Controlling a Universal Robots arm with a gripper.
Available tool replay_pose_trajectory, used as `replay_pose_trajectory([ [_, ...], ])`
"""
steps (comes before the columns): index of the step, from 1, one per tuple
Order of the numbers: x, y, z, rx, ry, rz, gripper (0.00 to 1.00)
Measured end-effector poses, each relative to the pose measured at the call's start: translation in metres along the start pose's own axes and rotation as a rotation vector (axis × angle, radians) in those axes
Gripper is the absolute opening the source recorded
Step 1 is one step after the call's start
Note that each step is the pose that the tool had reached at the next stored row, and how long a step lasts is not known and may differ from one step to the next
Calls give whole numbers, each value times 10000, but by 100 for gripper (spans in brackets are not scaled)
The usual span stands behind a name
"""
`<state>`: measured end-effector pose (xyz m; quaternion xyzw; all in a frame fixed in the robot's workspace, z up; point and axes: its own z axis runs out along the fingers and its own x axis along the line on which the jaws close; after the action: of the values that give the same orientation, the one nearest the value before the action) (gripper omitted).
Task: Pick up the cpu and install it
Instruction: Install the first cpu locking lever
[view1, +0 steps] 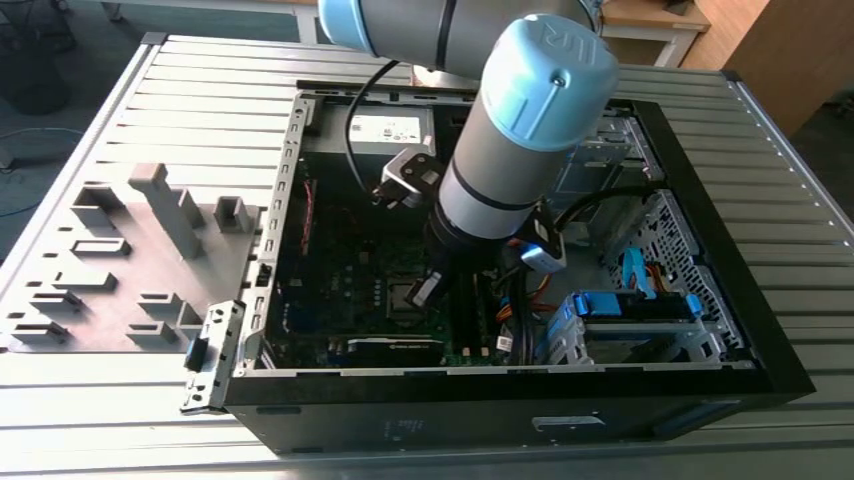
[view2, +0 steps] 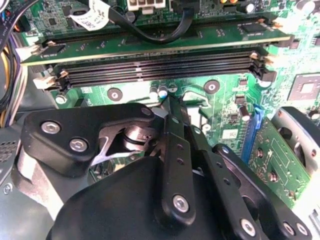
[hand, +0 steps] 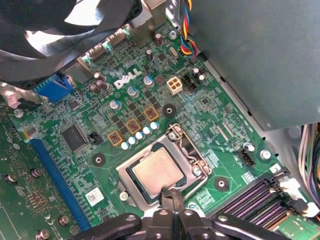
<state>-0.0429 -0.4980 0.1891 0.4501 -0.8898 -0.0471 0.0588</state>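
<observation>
Below your arm, the gripper (hand: 171, 196) reaches into the open computer case (view1: 287, 180), its tips pressed together with nothing pinched between them. You see the cpu (hand: 157, 171) lying flat in the metal-framed socket (hand: 192, 150) on the green motherboard (hand: 215, 112), pale silver top up; the closed fingertips (hand: 169, 194) stand just at the cpu's near edge. Around the socket sit three copper-coloured coils (hand: 133, 126) and a row of small capacitors (hand: 140, 134). Beside the socket, the dark memory slots (hand: 260, 200) run along the board, and in the second wrist view a memory stick (view2: 160, 42) stands in a slot past the gripper, with a black cable (view2: 155, 30) draped over it. A blue expansion slot (hand: 55, 172) lies on the socket's other side. The grey power-supply box (hand: 260, 55) rises near the board's edge. In the exterior view, a grey fixture tray (view1: 127, 260) lies outside the case, well apart from the socket.
</observation>
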Motion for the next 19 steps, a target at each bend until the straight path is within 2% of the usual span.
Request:
replay_pose_trajectory([
  [9,1,-8,6,18,-15,-21,11],
  [19,58,-49,3,22,-10,-36,11],
])
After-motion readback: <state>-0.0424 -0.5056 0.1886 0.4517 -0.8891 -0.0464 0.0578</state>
